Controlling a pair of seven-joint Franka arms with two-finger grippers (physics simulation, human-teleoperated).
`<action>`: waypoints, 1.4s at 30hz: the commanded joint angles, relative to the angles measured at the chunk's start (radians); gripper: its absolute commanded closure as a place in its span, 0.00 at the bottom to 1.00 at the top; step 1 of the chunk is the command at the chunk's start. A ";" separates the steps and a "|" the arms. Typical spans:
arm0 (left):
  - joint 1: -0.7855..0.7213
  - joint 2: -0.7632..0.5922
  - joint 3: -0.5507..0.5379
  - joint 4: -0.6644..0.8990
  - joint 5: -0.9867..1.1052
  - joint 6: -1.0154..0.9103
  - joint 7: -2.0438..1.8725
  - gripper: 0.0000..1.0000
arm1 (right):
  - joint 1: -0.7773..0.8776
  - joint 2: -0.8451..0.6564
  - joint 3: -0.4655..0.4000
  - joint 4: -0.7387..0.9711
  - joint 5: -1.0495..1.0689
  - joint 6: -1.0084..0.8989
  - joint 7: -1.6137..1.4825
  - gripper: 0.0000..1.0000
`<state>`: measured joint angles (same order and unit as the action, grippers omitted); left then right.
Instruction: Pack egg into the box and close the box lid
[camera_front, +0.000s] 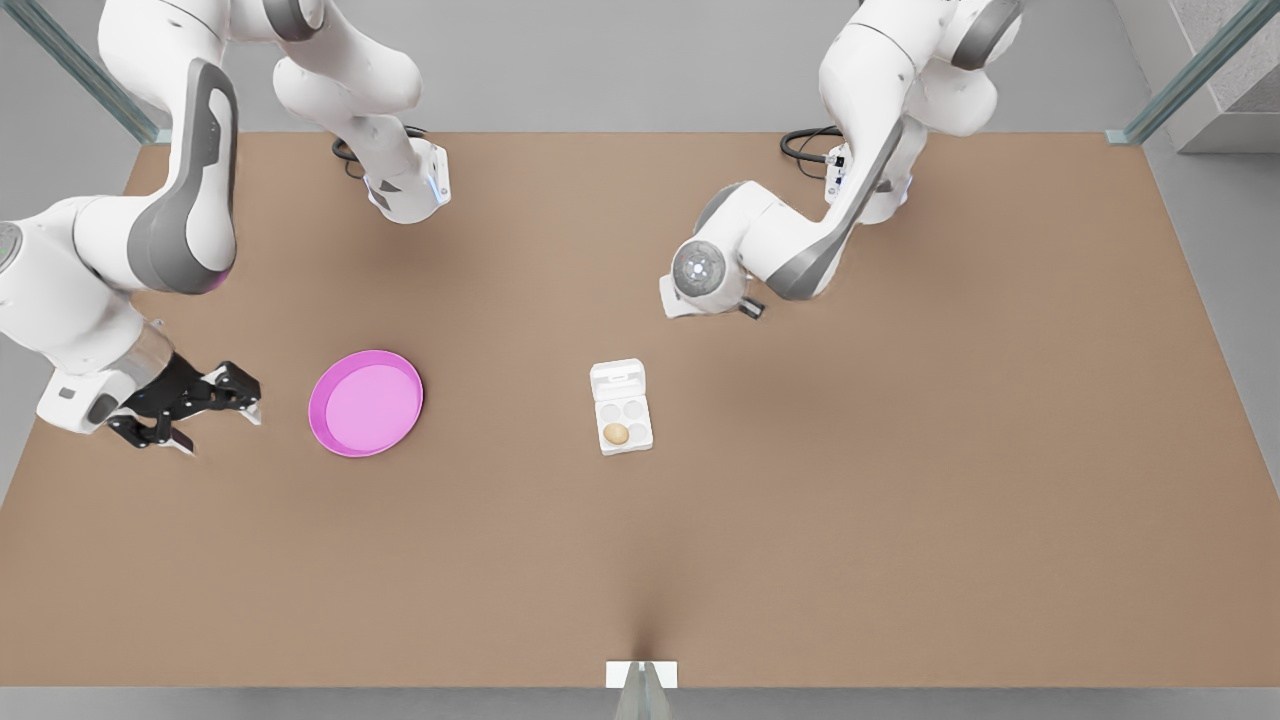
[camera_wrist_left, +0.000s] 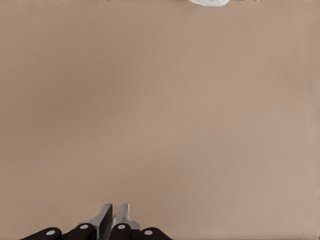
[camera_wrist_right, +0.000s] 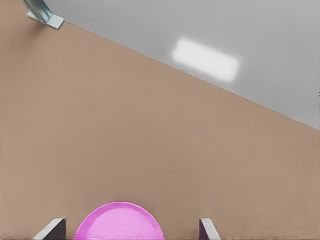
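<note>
The white box (camera_front: 626, 422) sits near the table's middle. Its lid (camera_front: 617, 380) lies open and flat on the far side. The tan egg (camera_front: 616, 433) rests in the box's near cup on the front view's left; the other cups hold nothing. My right gripper (camera_front: 222, 425) hovers open at the front view's left, beside the pink plate. In the right wrist view its fingers (camera_wrist_right: 52, 230) stand wide apart with nothing between them. My left gripper (camera_wrist_left: 113, 216) is shut and empty over bare table. Its hand (camera_front: 700, 272) points down, beyond the box and to the front view's right of it.
A round pink plate (camera_front: 366, 402) lies empty on the front view's left of the box, and appears in the right wrist view (camera_wrist_right: 118, 222). A white bracket (camera_front: 641, 675) marks the table's near edge. Both arm bases stand at the far edge.
</note>
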<state>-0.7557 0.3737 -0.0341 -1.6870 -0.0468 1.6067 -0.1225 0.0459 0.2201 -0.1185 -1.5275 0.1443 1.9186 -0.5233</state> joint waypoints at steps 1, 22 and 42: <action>-0.076 0.066 0.000 0.081 -0.080 0.082 -0.459 0.79 | -0.004 0.004 0.014 0.004 -0.075 -0.170 0.600 0.00; -0.155 0.541 0.011 0.630 -0.220 0.289 -1.244 0.79 | -0.026 0.022 -0.003 0.044 -0.066 -0.170 0.600 0.00; -0.159 0.636 0.023 0.744 -0.219 0.363 -1.286 0.79 | -0.026 0.042 -0.003 0.047 -0.063 -0.144 0.600 0.00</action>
<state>-0.9122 1.0071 -0.0108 -0.9471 -0.2637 1.9470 -1.2256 0.0201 0.2632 -0.1210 -1.4808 0.0819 1.7678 0.0189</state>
